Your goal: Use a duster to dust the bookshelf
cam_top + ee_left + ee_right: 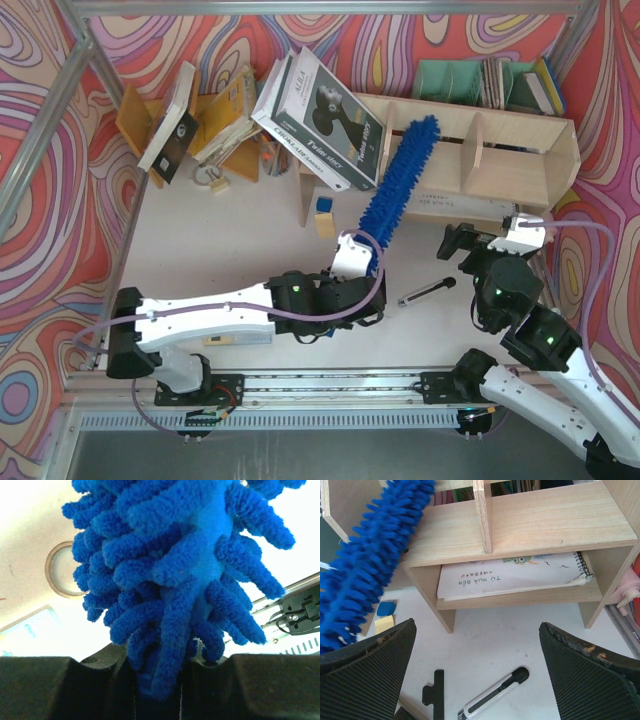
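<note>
The pale plywood bookshelf (500, 150) stands at the back right, two tiers with upright dividers. The bright-blue fluffy duster (402, 180) slants from my left gripper (368, 268) up to the shelf, its tip lying over the top tier's left part. In the left wrist view the duster (175, 555) fills the frame and my left gripper (160, 685) is shut on its lower end. My right gripper (468, 248) hangs open in front of the shelf's right half. Its wrist view shows the bookshelf (550, 520), the duster (365, 575) at left, and nothing in the right gripper (477, 672).
A spiral notebook (510, 575) lies in the lower tier. A utility knife (428, 292) lies on the table between the arms. Large books (320, 120) lean on the shelf's left end. An orange-brown book rack (190, 120) stands back left, a green file holder (470, 80) behind the shelf.
</note>
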Tool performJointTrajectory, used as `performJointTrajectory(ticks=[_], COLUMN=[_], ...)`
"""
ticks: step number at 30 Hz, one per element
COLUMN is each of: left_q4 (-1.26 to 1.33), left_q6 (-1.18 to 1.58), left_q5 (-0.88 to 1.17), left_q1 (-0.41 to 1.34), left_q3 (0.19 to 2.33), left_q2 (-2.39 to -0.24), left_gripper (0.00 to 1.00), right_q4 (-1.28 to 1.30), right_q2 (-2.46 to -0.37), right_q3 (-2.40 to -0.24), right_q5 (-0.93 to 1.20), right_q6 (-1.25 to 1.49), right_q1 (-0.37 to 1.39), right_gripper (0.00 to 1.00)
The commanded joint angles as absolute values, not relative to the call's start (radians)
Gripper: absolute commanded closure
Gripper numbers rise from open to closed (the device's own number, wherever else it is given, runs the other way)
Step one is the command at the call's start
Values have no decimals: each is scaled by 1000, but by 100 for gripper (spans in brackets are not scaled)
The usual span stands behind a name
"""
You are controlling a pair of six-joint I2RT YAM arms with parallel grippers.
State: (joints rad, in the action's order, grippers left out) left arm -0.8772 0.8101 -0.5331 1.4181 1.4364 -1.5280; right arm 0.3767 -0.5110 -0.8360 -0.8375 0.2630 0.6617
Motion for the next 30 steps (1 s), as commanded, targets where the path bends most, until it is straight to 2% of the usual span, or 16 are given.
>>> performJointTrajectory(ticks=[1,15,24,30], left_q4=[-892,-861,-876,-860], left_q6=[857,748,682,687], left_q5=[-621,-482,-459,-501], left_q1=[1412,1427,1464,1466], left_q3=[1400,1571,1700,1642], left_q2=[-1452,-1666,-1708,-1662], left_gripper=[100,100,100,100], right_q4=[340,344,341,339], right_q2=[-512,-494,-494,-485], right_q3=[-836,-835,-835,-835], right_q5=[-856,-871,-874,-880], right_q6=[245,244,247,242], right_q1=[666,666,666,666], right_gripper=[1,1,1,1])
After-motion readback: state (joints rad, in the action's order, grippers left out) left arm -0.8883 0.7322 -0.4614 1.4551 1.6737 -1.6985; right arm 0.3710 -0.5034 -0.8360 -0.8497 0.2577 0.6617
